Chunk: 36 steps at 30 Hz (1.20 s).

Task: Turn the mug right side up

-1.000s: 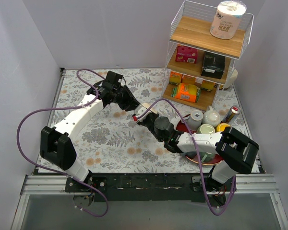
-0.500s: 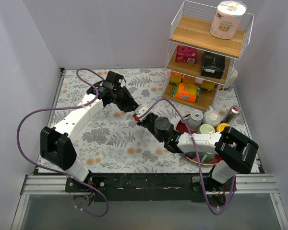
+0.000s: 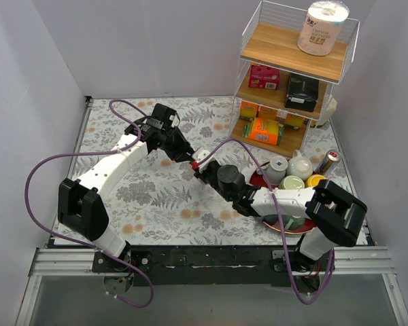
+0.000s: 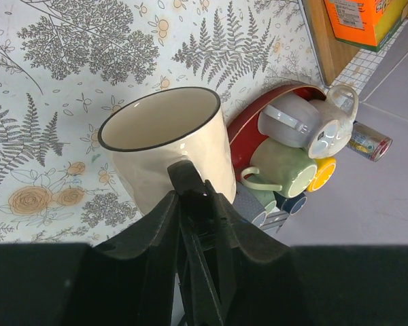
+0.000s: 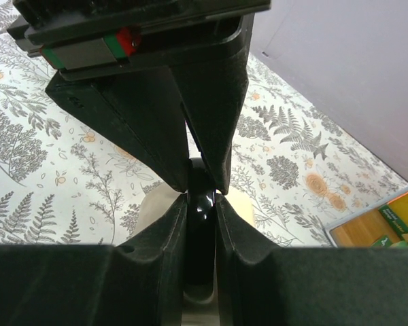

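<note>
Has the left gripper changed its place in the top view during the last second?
Yes, a little. The left gripper has slid toward the near edge.

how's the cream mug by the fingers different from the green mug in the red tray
Colour: the cream mug is off-white with a dark rim; the green mug is pale green. Place: the cream mug is alone at the left fingers; the green mug is packed among cups in the red tray. Both look glossy.
</note>
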Tool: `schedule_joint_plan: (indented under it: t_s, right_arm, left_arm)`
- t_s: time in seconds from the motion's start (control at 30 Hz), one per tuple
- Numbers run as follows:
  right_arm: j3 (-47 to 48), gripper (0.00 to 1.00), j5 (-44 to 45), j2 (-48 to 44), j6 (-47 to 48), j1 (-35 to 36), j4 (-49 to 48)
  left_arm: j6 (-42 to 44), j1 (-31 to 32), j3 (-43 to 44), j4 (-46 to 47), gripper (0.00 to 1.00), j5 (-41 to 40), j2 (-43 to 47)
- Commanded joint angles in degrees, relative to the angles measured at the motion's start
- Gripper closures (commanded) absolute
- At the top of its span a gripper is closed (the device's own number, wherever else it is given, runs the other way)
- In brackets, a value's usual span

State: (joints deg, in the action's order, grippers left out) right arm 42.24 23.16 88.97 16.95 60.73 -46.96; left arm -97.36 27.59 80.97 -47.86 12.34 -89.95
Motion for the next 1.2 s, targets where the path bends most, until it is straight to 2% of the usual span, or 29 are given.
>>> schedule_joint_plan:
  t_s: [0.0,0.17,0.57,0.7,0.9,1.1,1.17]
  right_arm:
    - [1.97,0.72,-1.01,-2.13,-2.45,0.09,-0.76]
    - [1.53,0.66,0.13,-1.26,-1.4,0.09,-3.4]
    - [0.04,0.62,-0.74,-3.62,-2.01,0.18,-1.74]
    - [-0.4,0.58,-1.88,-7.48,-5.25,0.18,5.45]
    - [-3.21,0.53,-4.26,-16.1,-13.23,0.18,12.76]
    - [3.54,0.53,-1.02,-17.95,-23.17,0.18,35.84]
    - [5.48,0.53,1.17,-17.95,-24.68,0.09,39.3]
  left_arm:
    - [-1.95,-0.44,-1.25,4.08,1.0,-1.8,2.06]
    - [-5.73,-0.35,-0.99,5.05,1.0,-0.38,2.32]
    - [-6.71,-0.44,-2.92,6.9,1.0,-0.73,2.59]
    - [-4.95,-0.44,-2.92,7.51,1.0,-2.93,2.76]
    - [0.48,-0.52,-4.59,13.39,1.0,-4.25,3.12]
    - [12.53,-0.52,-6.17,21.3,1.0,-6.62,3.2]
    - [17.71,-0.52,-8.1,26.22,1.0,-7.59,4.87]
